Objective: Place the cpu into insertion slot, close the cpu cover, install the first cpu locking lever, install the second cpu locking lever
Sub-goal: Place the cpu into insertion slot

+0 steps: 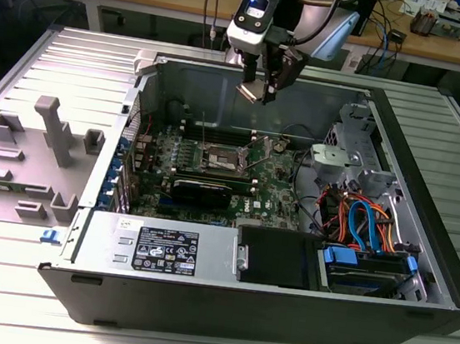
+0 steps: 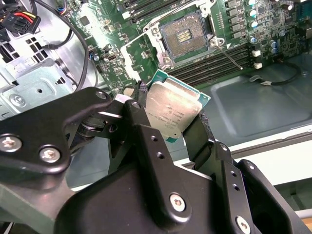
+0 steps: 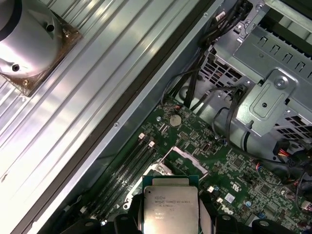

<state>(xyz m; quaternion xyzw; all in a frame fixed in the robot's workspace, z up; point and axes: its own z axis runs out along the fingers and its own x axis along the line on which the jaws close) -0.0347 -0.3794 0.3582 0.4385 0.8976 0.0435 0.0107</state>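
Silvery-tan chip [image 2: 173,109] is clamped in the gripper [image 2: 169,111], with black fingers [image 2: 201,127] closed on two opposite edges. In the exterior view it hangs high over the open case [image 1: 422,246], well apart from the socket [image 1: 219,161] on the green board [image 1: 274,190]. Nothing is seated yet.

Risks as I read them:
- Thin grip. The fingers bite only the chip's rim, so a jolt or a brush against the case wall could twist it or drop it onto the board.
- Tilt. In the second wrist view the chip looks canted against the socket [image 2: 184,33]. If it goes in that way, one corner lands first and bends the bare contacts in the dark centre.
- Orientation. I can't tell from here whether the chip's notches line up with the socket's keys. If it's rotated wrong it won't sit flat, and pressing would do damage.
- Snag. A thin metal lever [image 2: 229,54] sticks out just beside the socket, over the memory slots [image 2: 214,66]. A descent that's off to that side could catch the chip or a finger on it.
- Sight. In the first wrist view the chip [image 3: 170,207] covers part of the socket, so fine alignment is half blind.
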